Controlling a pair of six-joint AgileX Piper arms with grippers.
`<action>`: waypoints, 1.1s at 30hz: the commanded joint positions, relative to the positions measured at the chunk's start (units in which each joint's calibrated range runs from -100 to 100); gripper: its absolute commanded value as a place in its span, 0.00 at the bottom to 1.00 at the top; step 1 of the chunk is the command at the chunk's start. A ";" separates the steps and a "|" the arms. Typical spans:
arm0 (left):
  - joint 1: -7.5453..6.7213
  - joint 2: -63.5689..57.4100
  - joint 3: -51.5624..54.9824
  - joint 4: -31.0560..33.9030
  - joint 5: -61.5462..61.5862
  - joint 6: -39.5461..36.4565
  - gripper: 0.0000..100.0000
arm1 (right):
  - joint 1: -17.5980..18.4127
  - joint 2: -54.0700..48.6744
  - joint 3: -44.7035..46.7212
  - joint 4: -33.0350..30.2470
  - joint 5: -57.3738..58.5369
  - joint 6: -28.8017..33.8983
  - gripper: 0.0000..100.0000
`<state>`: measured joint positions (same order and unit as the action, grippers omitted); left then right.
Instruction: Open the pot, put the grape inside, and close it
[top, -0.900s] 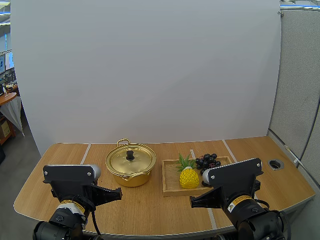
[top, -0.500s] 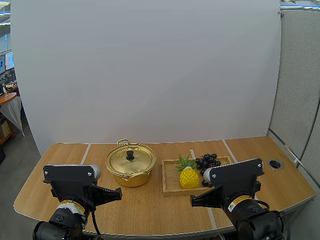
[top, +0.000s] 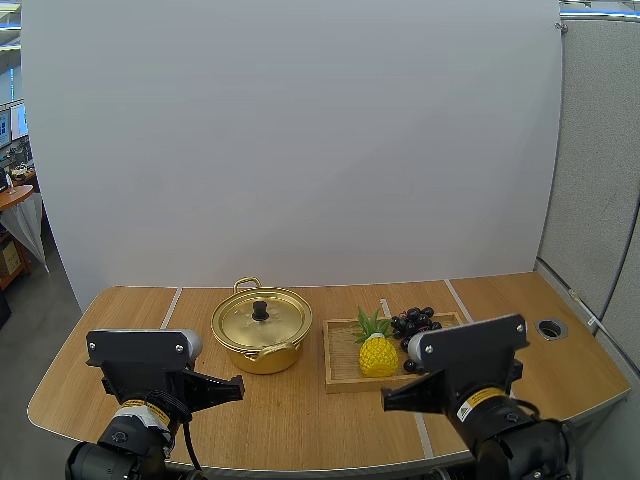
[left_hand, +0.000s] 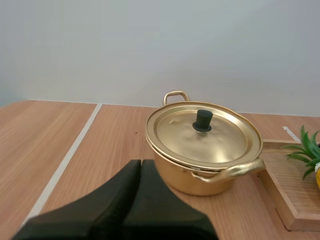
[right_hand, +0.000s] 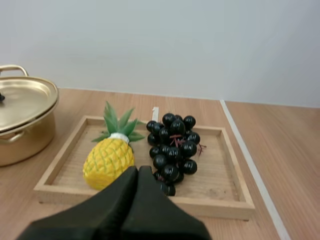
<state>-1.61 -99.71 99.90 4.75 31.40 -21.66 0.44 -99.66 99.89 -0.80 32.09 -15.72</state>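
The round gold metal pot (top: 262, 345) stands on the light wooden worktop (top: 300, 420), covered by its gold lid (top: 262, 322), whose black knob (top: 260, 310) sits at the lid's centre; the contents cannot be seen. At the pot's 3 o'clock, just beside it, lies the shallow rectangular wooden tray (top: 342, 352). The tray carries a yellow toy pineapple with green leaves (top: 377, 352) and, at the pineapple's 3 o'clock and touching its leaves, the bunch of dark purple grapes (top: 415, 322). The left pincer (left_hand: 140, 162) has both black fingers pressed together into one wedge, grips nothing and points at the pot from its 7 o'clock, apart from it. The right pincer (right_hand: 137, 170) is likewise closed on nothing, at the tray's 6 o'clock edge, tips directed at the grapes.
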 joint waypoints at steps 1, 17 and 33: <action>0.09 -0.29 -6.98 0.27 2.12 0.39 0.01 | -0.18 -0.34 -9.41 -0.31 -0.24 0.05 0.00; 0.09 -0.29 -39.38 0.27 13.61 12.44 0.01 | -0.18 -0.34 -39.69 -0.41 18.30 -0.06 0.00; 0.09 -0.29 -61.41 0.15 49.39 12.44 0.01 | -0.18 -0.34 -62.78 -0.41 65.99 -0.06 0.00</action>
<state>-1.61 -100.00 40.19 4.75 76.08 -9.37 0.44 -100.00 40.95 -0.80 89.91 -15.72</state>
